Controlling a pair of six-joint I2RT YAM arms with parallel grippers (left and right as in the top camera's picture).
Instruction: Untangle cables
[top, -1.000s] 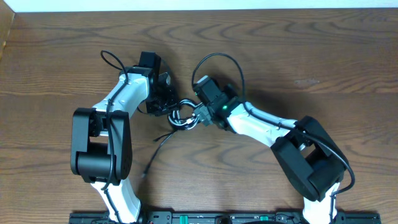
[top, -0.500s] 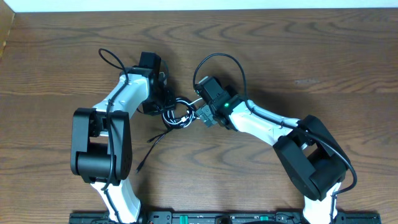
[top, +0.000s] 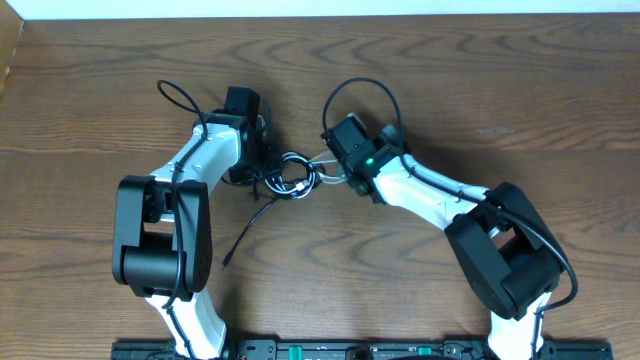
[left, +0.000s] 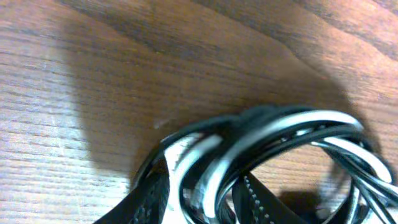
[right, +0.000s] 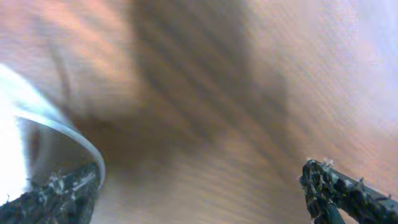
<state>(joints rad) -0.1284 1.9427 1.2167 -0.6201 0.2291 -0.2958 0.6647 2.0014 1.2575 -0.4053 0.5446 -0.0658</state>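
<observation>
Top-down overhead; both wrists close, left on same cables (left: 273, 127)

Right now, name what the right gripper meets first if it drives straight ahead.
The knot of cables, lying directly ahead between the right gripper and the left gripper. Depth is unclear, so it might pass above.

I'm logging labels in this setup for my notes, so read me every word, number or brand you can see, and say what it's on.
No text can be read in any view.
On the base rail at the bottom edge of the overhead view: small light and green marks, too small to read.
On the right arm: a green light only, no lettering visible.
On the cables and the table: no print visible. Both wrist views are blurred.
</observation>
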